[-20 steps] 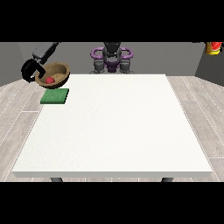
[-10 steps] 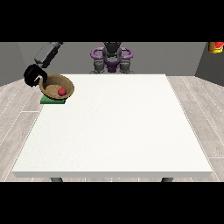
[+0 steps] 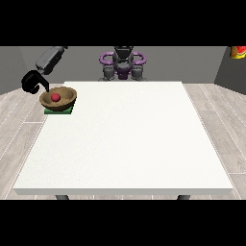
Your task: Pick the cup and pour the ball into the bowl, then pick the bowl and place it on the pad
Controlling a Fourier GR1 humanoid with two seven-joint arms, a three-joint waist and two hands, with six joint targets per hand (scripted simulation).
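Upper left: bowl [image 3: 58, 99] with ball [image 3: 55, 97] sits on the pad [image 3: 59, 111]. The hand [image 3: 33, 82] beside it is curled, but whether it's gripping the rim, can't tell.

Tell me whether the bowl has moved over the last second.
Yes. The bowl came down and toward the front, from above and behind the green pad onto it.

Bowl [image 3: 58, 99] apparently sole table [image 3: 129, 144] obstacle

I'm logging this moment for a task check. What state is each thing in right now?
Bowl: upright, sitting on the pad.
Ball: inside the bowl.
Pad: flat at the table's left edge, mostly covered by the bowl.
Hand at the view's left: beside the bowl's rim; finger position unclear.
Table: carries the pad and bowl.
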